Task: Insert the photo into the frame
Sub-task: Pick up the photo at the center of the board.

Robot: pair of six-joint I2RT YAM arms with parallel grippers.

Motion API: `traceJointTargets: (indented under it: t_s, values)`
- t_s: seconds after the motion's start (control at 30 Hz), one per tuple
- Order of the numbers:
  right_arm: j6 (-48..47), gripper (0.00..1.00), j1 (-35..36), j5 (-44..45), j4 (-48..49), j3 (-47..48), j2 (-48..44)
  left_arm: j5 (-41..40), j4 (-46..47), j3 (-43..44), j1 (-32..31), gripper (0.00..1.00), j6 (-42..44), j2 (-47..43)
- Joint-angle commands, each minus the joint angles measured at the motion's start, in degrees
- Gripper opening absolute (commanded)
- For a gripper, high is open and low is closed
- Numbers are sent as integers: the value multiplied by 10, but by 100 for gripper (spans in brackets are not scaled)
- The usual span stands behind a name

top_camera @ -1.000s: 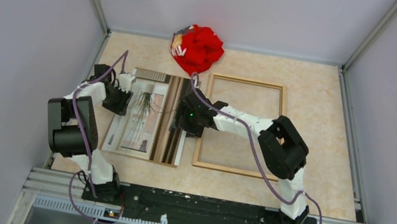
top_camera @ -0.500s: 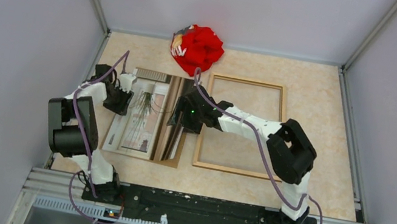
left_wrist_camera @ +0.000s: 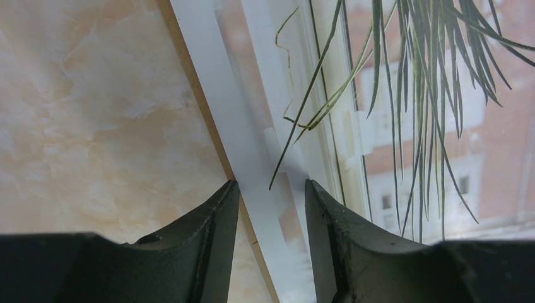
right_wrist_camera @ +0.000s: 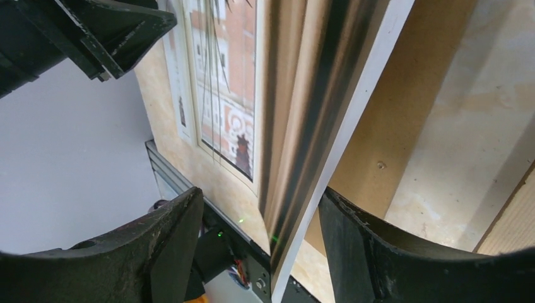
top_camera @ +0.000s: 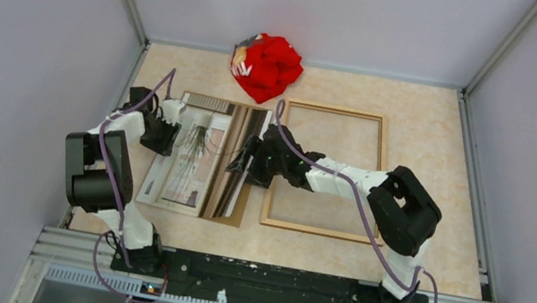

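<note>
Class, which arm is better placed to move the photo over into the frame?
Right. Its pincer straddles the raised edge of the photo, the one nearest the frame. The left pincer sits at the far edge, away from it.

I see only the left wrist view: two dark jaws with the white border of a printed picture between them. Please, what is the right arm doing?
Observer: The right gripper has its jaws open around the opposite long edge of the large rectangular window-and-plant photo, and that edge is raised off the plain brown backing board.
Operator: And where should it go?
Observer: The thin brown wooden picture frame lies flat beside the board, on the right arm's side, with nothing inside it.
Operator: Is anything else lying nearby?
Observer: A crumpled red cloth, by the far wall.
</note>
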Motion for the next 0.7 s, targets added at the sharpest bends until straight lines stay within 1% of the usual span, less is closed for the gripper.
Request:
traceJointTargets:
  t_s: [0.0, 0.07, 0.13, 0.2, 0.27, 0.33, 0.4, 0.43, 0.5, 0.57, 0.67]
  values:
    - [34, 66, 0, -9, 77, -38, -4, 22, -7, -15, -11, 49, -4, 13]
    - [47, 66, 0, -9, 109, -60, -11, 22, -8, -15, -11, 49, -4, 14]
    - [64, 65, -1, -5, 163, -91, -21, 22, -7, -14, -11, 49, -3, 14]
    - [83, 65, 0, 0, 241, -125, -30, 22, -9, -13, -11, 49, -3, 14]
    - [95, 63, -1, 1, 275, -134, -32, 23, -11, -12, -11, 48, -3, 14]
    - [87, 60, -1, 1, 261, -120, -29, 25, -14, -10, -11, 48, -3, 14]
    - [73, 55, 0, 2, 245, -105, -24, 27, -18, -7, -11, 48, -3, 14]
    - [70, 49, -1, 3, 240, -100, -23, 29, -22, -6, -11, 48, -3, 13]
    - [62, 41, 0, 6, 229, -94, -21, 36, -32, 0, -11, 49, -3, 13]
    - [53, 38, 0, 12, 213, -86, -20, 44, -46, 10, -10, 51, -2, 13]
    - [40, 36, 0, 18, 173, -71, -15, 56, -60, 22, -10, 51, -2, 10]
